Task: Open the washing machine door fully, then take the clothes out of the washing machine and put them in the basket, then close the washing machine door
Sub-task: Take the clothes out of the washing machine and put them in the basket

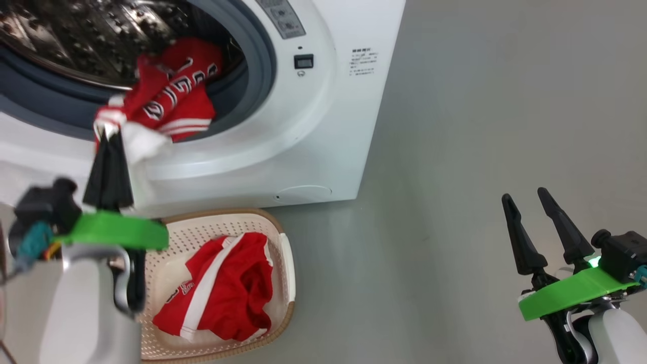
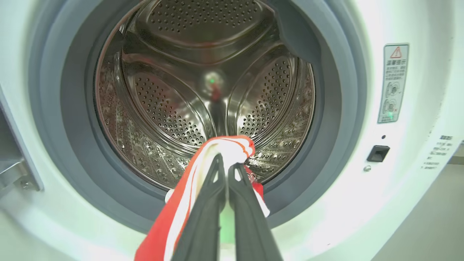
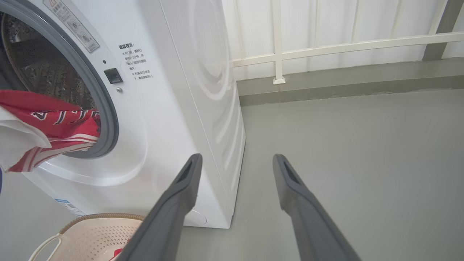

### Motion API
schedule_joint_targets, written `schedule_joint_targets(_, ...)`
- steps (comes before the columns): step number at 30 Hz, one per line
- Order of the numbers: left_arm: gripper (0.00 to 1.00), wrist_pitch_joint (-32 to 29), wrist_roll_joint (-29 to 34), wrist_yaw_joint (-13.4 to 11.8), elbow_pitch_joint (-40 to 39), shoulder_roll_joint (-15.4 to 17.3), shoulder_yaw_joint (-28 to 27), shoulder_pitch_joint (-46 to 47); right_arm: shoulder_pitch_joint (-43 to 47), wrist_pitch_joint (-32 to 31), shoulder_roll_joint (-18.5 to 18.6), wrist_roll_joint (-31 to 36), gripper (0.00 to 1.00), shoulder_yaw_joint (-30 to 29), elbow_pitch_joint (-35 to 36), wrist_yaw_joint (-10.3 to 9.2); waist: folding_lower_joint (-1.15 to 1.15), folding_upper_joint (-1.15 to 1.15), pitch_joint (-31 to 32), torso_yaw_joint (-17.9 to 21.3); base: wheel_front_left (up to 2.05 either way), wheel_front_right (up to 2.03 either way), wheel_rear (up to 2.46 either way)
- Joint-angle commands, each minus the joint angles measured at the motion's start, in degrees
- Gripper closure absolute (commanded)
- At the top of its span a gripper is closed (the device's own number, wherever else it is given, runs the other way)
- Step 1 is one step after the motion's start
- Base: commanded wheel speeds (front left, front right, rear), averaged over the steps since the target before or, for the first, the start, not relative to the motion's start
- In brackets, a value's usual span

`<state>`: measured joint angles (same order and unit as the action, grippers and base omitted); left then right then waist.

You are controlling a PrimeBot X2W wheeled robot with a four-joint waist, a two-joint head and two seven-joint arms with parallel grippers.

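Observation:
The white washing machine (image 1: pixel 323 126) stands with its drum mouth uncovered; its door is out of view. A red garment with white lettering (image 1: pixel 169 98) hangs out over the grey gasket, and my left gripper (image 1: pixel 110 134) is shut on its red-and-white edge (image 2: pixel 232 150) just outside the drum. Below it sits the cream basket (image 1: pixel 285 253) on the floor, with another red garment (image 1: pixel 222 293) lying inside. Far off at the lower right, my right gripper (image 1: pixel 525 197) is open and holds nothing. The same gripper (image 3: pixel 235 161) points at the machine's side, with the basket (image 3: pixel 90 232) at the lower left.
Grey floor (image 1: pixel 480 126) spreads to the right of the machine. A white railing and low kerb (image 3: pixel 326 50) run behind it. The steel perforated drum (image 2: pixel 203 90) lies beyond the held cloth.

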<state>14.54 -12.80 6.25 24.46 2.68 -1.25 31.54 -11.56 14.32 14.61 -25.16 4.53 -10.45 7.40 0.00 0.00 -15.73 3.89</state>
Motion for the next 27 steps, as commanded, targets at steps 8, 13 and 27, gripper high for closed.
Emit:
schedule_joint_targets(8, 1.0, 0.45, -1.03, -0.43, -14.81, 0.52, -1.39, -12.72, 2.06, 0.68, 1.5, 0.25, 0.0, 0.46, 1.57, 0.09, 0.0, 0.0, 1.84, -1.68, 0.0, 0.0, 0.0)
schedule_joint_targets(13, 1.0, 0.27, -1.27, -2.31, -21.72, 0.37, -0.07, -19.51, 2.06, 0.68, 1.73, 0.29, 0.0, 0.48, 1.72, 0.09, 0.0, 0.0, 1.49, -2.2, 0.0, 0.0, 0.0)
schedule_joint_targets(27, 1.0, -6.2, -1.31, -6.81, -37.6, 0.27, 3.53, -33.02, 0.92, 0.68, 2.48, 0.18, 0.0, 0.24, 2.03, 0.09, 0.0, 0.0, -0.38, -3.57, 0.0, 0.0, 0.0)
